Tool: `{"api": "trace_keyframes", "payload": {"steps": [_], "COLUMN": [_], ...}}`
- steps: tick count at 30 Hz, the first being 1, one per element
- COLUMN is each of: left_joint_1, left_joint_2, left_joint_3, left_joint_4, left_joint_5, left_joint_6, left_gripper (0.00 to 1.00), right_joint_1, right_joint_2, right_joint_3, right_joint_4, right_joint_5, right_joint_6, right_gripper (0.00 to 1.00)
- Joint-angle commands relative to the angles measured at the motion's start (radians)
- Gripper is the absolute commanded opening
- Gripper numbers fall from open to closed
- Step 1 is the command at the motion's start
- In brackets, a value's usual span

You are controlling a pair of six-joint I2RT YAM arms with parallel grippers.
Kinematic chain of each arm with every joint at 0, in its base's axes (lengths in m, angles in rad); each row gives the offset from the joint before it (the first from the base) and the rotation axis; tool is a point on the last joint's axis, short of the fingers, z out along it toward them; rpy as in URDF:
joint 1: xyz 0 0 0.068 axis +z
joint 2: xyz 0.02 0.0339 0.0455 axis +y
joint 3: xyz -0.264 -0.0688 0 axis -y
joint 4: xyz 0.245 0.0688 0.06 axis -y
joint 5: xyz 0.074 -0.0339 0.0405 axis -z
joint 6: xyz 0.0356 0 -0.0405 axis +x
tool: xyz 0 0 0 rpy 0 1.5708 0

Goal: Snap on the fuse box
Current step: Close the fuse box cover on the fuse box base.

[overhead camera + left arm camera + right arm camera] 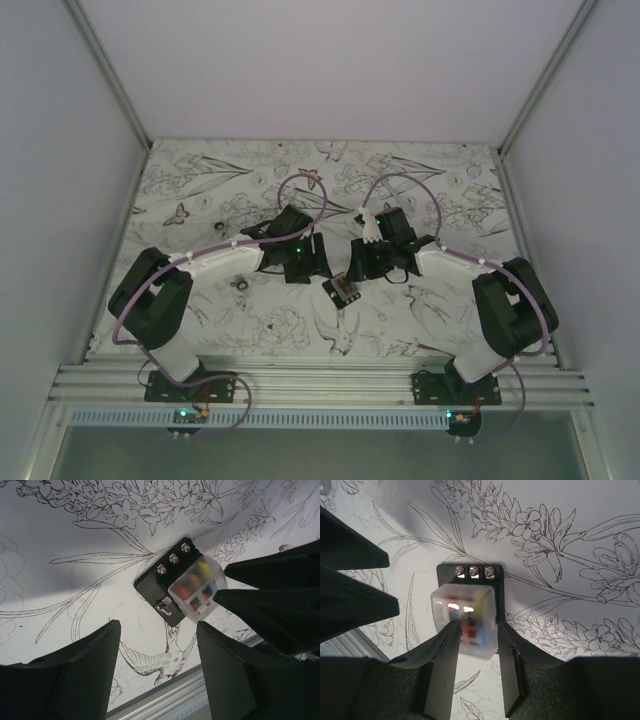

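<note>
The fuse box (pixel 343 290) lies flat on the flower-print table between the two grippers. Its black base (pixel 150 585) carries three screws at one end and at least one at the other, and a cloudy clear cover (pixel 197 587) sits over the red, yellow and blue fuses. In the right wrist view the base (pixel 445 575) and cover (pixel 462 605) lie straight ahead. My right gripper (pixel 476 625) is partly open, with its fingers (pixel 270 570) over the cover's near end; its gap is narrower than the cover. My left gripper (pixel 157 625) is wide open and empty, a short way to the box's left (pixel 300 262).
A small dark ring (pixel 241 284) lies on the table left of the left gripper. An aluminium rail (pixel 320 385) runs along the near edge. White walls enclose the table on three sides. The left fingers (pixel 355 605) show beside the box.
</note>
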Motion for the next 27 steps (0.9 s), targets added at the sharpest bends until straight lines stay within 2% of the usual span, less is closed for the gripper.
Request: {"api": "trace_keyframes", "payload": {"steps": [1,11,20,27], "left_joint_1": [-0.016,-0.034,-0.035,-0.026], "left_joint_2": [0.031,0.124,0.160,0.186], "left_joint_3": [0.024,0.058,0.077,0.030], "left_joint_4": [0.012,0.016,0.017,0.005], "left_joint_5": [0.030,0.041,0.009,0.001], "left_joint_6": [-0.009,-0.020,-0.029,-0.059], "left_gripper": [0.64,0.60,0.43,0.30], "right_joint_1": [-0.009,-0.005,0.025,0.050], "right_joint_2": [0.052,0.059,0.045,0.077], "right_joint_3": [-0.006,-0.006,0.032,0.065], "right_joint_4": [0.032,0.010,-0.024,-0.041], "right_joint_5": [-0.040,-0.028,-0.042,-0.045], "right_joint_6": [0.009,0.000,-0.013,-0.021], "right_gripper": [0.40,0.35,0.35,0.35]}}
